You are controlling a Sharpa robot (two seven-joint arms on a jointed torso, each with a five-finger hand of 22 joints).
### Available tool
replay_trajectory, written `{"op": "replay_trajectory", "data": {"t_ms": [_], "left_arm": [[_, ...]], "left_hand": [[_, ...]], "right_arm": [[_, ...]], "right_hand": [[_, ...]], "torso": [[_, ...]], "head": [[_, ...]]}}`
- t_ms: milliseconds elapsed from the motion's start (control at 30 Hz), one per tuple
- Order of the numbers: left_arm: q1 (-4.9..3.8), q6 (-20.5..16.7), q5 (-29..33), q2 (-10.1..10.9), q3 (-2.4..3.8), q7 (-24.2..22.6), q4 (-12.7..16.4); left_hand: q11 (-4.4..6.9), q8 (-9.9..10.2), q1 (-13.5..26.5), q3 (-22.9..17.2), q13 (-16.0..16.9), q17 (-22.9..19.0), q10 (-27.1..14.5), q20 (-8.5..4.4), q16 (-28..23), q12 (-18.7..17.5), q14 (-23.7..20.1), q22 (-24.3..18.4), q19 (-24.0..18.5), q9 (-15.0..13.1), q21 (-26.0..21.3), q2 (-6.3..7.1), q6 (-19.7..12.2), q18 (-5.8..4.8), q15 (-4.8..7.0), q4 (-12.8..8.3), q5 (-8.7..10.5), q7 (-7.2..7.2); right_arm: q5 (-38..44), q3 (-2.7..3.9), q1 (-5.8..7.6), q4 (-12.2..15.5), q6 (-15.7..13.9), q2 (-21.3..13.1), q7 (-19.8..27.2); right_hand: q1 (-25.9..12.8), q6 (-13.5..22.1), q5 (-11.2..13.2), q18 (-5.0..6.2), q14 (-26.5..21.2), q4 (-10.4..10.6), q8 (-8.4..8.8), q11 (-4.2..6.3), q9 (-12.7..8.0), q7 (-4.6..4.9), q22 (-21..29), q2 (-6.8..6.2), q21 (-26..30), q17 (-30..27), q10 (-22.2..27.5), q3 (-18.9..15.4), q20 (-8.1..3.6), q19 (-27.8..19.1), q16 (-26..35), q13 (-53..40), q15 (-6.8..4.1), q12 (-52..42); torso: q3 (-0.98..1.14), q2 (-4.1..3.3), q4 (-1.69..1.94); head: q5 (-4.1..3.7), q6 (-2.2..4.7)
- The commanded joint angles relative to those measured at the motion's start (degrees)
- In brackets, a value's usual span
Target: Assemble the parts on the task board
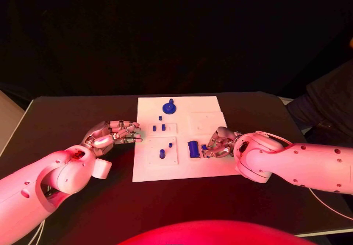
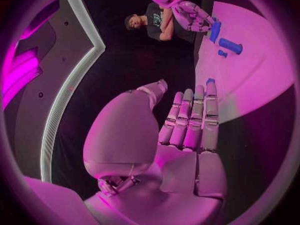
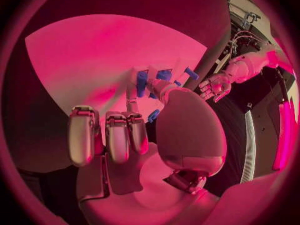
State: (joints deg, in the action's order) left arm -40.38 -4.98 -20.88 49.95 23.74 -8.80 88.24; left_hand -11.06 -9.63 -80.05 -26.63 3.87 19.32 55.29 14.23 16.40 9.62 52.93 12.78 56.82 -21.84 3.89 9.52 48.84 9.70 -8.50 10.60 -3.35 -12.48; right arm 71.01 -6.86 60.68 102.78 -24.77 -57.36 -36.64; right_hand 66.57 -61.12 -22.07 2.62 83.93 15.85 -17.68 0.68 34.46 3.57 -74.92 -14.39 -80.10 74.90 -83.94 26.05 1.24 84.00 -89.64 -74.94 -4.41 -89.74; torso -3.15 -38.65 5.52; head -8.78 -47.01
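The step in hand appears to be a pick-up or seating of one blue part [image 1: 193, 149] by the right hand [image 1: 219, 144], at the near right of the board [image 1: 198, 109].

Right hand: its fingers [image 3: 117, 137] are curled in towards the thumb, and the part, an upright block, stands just at the fingertips. The head view suggests contact, and the right wrist view shows blue pieces directly ahead of the fingers, but I cannot tell whether the part is actually pinched or merely touched.

Left hand [image 1: 114, 133]: it is at the board's left edge, fingers [image 2: 190, 120] lying side by side and only lightly bent, holding nothing. A small blue peg sits just beyond its fingertips in the left wrist view.

Other parts stand further off from both hands: a round piece [image 1: 169, 107] at the far end, and small pegs [image 1: 162, 152] between the two hands.

Judgement: the next move calls for a firm pinch on the block, then careful alignment over its seat.
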Motion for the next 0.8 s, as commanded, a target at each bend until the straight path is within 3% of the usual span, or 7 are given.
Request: {"op": "replay_trajectory", "data": {"t_ms": [33, 500, 800], "left_arm": [[0.04, 1.3, -0.5, 0.0, 0.05, -0.1, 0.2], [0.04, 1.5, -0.5, 0.0, 0.05, 0.0, 0.2], [0.04, 1.6, -0.5, 0.0, 0.05, 0.2, 0.2]], "left_hand": [[0.02, -0.3, 0.0, 0.0, 0.1, 0.1, -0.4, 0.09, -0.4, 0.2, -0.4, -0.1, 0.4, 0.1, -0.2, -0.51, -0.4, 0.71, -0.01, 0.2, 0.19, -1.65], [0.02, -0.3, 0.0, 0.1, 0.1, 0.1, -0.5, 0.1, -0.4, 0.2, -0.4, -0.1, 0.4, 0.1, -0.2, -0.52, -0.4, 0.71, -0.01, 0.3, 0.19, -1.65], [0.02, -0.3, 0.0, 0.1, 0.1, 0.1, -0.5, 0.1, -0.4, 0.2, -0.4, -0.1, 0.4, 0.1, -0.2, -0.52, -0.4, 0.71, -0.01, 0.3, 0.19, -1.65]], "right_arm": [[2.0, -0.11, -0.24, 0.0, 0.8, 0.3, -0.5], [4.2, -0.1, -0.41, -0.8, 0.6, 0.9, -0.8], [4.1, -0.1, -0.57, -0.7, 0.2, 1.1, 0.0]], "right_hand": [[-0.8, -0.2, 0.6, -0.69, 6.1, 0.1, -0.08, 0.22, 0.1, -0.16, -11.3, 0.14, 0.2, 15.1, -6.1, -0.4, -0.26, 4.8, -0.4, -15.1, -0.3, -0.3], [-1.5, -0.3, 1.7, -0.65, 6.1, 0.5, -0.12, 0.22, -0.2, -0.15, -11.3, 0.29, 0.5, 15.1, -6.1, -1.5, -0.27, 4.8, -0.4, -15.1, -0.31, -0.3], [-2.8, -0.3, 6.3, -0.59, 6.1, 0.8, -0.18, 0.16, -1.3, -0.11, -11.2, 1.65, 0.9, 15.1, -6.1, -7.9, -0.19, 4.7, -0.4, -15.1, -0.25, -0.3]], "torso": [[-0.02, 0.0, 0.0], [-0.02, -0.02, 0.02], [-0.02, 0.0, 0.01]], "head": [[-0.12, -0.08], [-0.13, -0.07], [-0.15, -0.15]]}}
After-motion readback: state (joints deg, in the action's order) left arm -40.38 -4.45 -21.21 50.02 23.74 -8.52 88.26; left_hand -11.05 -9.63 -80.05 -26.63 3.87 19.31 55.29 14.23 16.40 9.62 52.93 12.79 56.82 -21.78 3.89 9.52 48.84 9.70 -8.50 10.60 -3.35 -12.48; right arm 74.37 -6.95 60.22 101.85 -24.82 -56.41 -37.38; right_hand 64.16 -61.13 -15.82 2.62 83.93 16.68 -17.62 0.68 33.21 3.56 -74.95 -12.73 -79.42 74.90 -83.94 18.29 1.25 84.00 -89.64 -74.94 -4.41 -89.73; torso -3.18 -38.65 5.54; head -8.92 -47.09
